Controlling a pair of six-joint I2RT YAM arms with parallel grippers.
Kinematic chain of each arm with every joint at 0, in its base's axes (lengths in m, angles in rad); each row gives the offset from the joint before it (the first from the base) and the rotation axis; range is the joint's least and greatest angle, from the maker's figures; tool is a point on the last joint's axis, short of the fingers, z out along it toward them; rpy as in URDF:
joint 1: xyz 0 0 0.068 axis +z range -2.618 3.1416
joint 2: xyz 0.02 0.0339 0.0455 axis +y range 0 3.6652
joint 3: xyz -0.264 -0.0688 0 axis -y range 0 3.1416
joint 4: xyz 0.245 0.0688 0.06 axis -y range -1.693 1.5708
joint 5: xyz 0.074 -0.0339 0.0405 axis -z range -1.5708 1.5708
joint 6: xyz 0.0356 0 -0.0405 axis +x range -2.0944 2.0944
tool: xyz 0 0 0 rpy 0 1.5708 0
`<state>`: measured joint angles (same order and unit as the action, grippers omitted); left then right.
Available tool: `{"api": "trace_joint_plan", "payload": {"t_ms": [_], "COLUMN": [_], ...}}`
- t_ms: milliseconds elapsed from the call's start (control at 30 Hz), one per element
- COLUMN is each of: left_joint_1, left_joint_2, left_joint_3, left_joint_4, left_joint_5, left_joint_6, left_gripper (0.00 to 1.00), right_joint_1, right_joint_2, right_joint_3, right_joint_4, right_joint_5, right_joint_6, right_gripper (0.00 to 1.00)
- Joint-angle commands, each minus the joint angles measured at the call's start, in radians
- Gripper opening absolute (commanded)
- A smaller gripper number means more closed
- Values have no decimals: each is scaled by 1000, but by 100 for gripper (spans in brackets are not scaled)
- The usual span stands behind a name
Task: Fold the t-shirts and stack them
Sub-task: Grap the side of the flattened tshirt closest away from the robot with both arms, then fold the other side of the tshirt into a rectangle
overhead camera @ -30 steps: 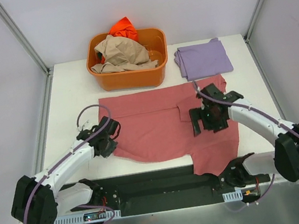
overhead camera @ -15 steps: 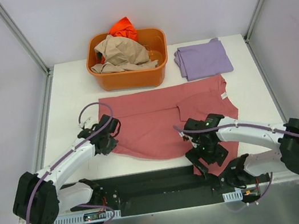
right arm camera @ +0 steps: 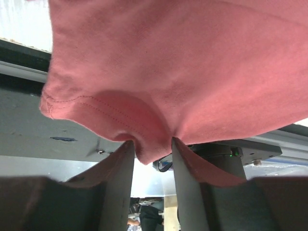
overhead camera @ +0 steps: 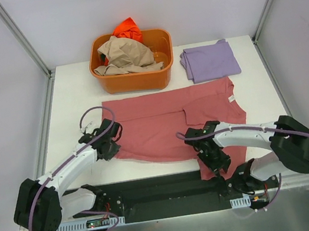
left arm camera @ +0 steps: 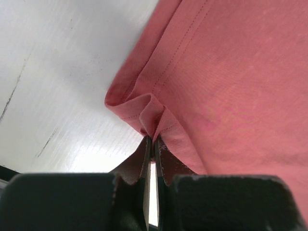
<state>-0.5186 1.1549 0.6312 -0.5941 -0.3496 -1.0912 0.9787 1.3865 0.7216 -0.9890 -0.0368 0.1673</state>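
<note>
A dusty rose-red t-shirt (overhead camera: 162, 126) lies spread across the middle of the white table (overhead camera: 73, 94), its near right corner hanging over the front edge. My left gripper (overhead camera: 110, 140) is shut on the shirt's left hem, with a small pleat of cloth (left arm camera: 151, 113) pinched between its fingertips (left arm camera: 154, 139). My right gripper (overhead camera: 213, 162) is at the near right corner. Its jaws stand narrowed around a bulge of the shirt's hem (right arm camera: 153, 144), and both fingers touch the cloth. A folded lavender t-shirt (overhead camera: 209, 61) lies at the back right.
An orange plastic tub (overhead camera: 135, 83) at the back centre holds a crumpled tan shirt (overhead camera: 125, 53) and a bright orange one (overhead camera: 127, 29). The black base rail (overhead camera: 156, 192) runs along the near edge. Metal frame posts (overhead camera: 21, 37) flank the table.
My right gripper moved from the shirt's folded sleeve down to the near right corner and closed from wide open onto the hem. The left gripper stayed shut on the left hem.
</note>
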Motion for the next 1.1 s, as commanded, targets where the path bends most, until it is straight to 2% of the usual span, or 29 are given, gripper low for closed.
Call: {"api": "trace_joint_plan", "payload": {"t_ms": [0,67,100,300,500,600,767,1067], "left_joint_1": [19,22,26,43,58,71,98,173], "left_joint_2": [-27,-32,-37,-72,-57,-40,-15,78], "left_joint_3": [-10,-13,-16,-21,10,33,70,140], "left_joint_4": [-7,-7,-7,-6,2,19,65,140], "left_joint_5": [-3,0,0,4,3,6,15,66], "left_joint_6": [19,20,24,37,48,65,96,168], "left_gripper": [0,0,0,0,0,0,0,0], "right_joint_1": [5,3,3,-32,-175,-238,-278,-374], "right_joint_2": [19,14,11,-33,-67,-66,3,140], "right_joint_3": [-8,-10,-7,61,180,249,396,575], "right_joint_4": [3,19,19,-54,-73,-27,-28,33], "right_joint_5": [14,11,15,182,288,270,389,494], "right_joint_6": [31,31,29,26,-51,-98,-212,-359], "right_gripper": [29,7,1,0,0,0,0,0]}}
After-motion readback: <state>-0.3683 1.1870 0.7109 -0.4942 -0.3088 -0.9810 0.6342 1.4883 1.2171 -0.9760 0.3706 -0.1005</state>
